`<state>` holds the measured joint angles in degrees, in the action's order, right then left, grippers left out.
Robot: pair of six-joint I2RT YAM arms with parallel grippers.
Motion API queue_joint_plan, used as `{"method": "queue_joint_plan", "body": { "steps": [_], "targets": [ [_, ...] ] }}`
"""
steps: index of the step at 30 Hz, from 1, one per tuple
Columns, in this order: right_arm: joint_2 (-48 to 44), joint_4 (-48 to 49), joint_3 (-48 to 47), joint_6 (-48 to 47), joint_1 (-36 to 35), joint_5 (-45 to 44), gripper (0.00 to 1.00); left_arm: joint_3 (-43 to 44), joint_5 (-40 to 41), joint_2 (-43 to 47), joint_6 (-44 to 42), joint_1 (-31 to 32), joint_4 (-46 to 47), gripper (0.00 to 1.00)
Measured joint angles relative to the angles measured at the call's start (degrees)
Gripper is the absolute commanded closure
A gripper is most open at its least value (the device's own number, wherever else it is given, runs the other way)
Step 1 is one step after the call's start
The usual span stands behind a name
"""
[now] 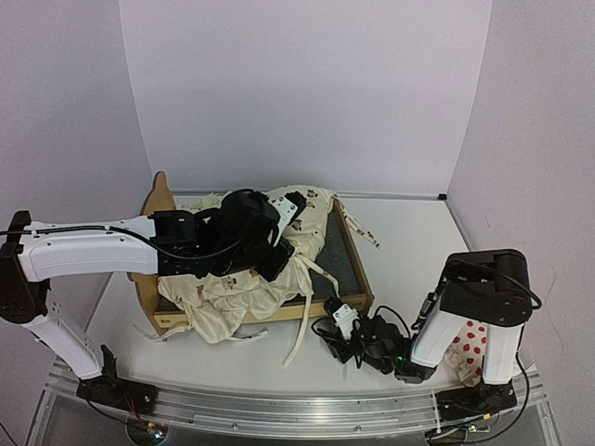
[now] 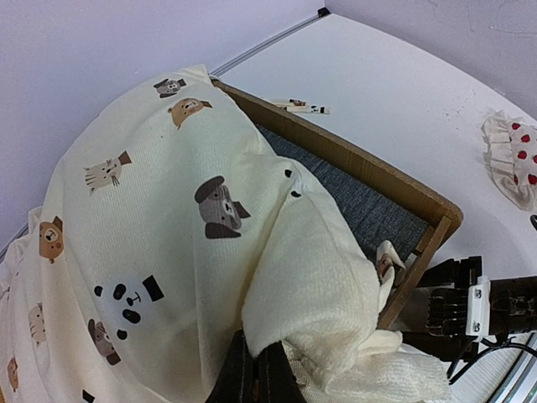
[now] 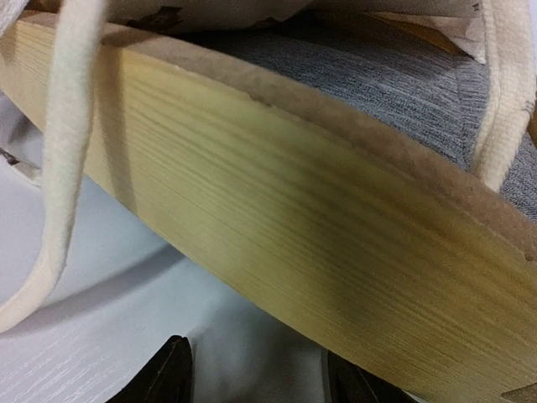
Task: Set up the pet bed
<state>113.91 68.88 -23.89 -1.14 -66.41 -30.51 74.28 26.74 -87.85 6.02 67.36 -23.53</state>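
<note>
Pet bed, small light plywood frame with dark grey base: mid-table, left of centre, half-draped by cream animal-print ruffled cushion. Left gripper pinched tight on a cushion fold above the frame; right gripper spread wide, empty, just beside the near rail. Likely step: spreading the cushion flat. Drag the fold low toward the bare grey corner, lift the dangling cream ties inside, steady the frame with the right.

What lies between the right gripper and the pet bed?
A cream cushion tie hangs between the right gripper and the pet bed, shown in the right wrist view.
</note>
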Motion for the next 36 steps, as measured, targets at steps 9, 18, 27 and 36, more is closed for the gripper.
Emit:
{"method": "queue_joint_plan", "body": {
  "steps": [9, 18, 27, 36],
  "targets": [
    [2.61, 0.04, -3.16, 5.81, 4.03, -0.93, 0.41, 0.00, 0.25, 0.00, -0.11, -0.64, 0.00, 1.00],
    [6.13, 0.08, -7.89, 9.18, 6.86, -0.32, 0.52, 0.12, 0.31, -0.62, -0.24, -1.50, 0.04, 1.00],
    [9.53, 0.49, -12.40, 12.49, 8.44, -1.78, 0.81, 0.70, 0.21, -2.04, -0.58, -2.12, 0.15, 1.00],
    [11.01, 1.18, -14.23, 15.69, 10.32, -4.21, 1.00, 0.70, -0.14, -2.67, -1.36, -3.32, 0.27, 1.00]
  ]
}}
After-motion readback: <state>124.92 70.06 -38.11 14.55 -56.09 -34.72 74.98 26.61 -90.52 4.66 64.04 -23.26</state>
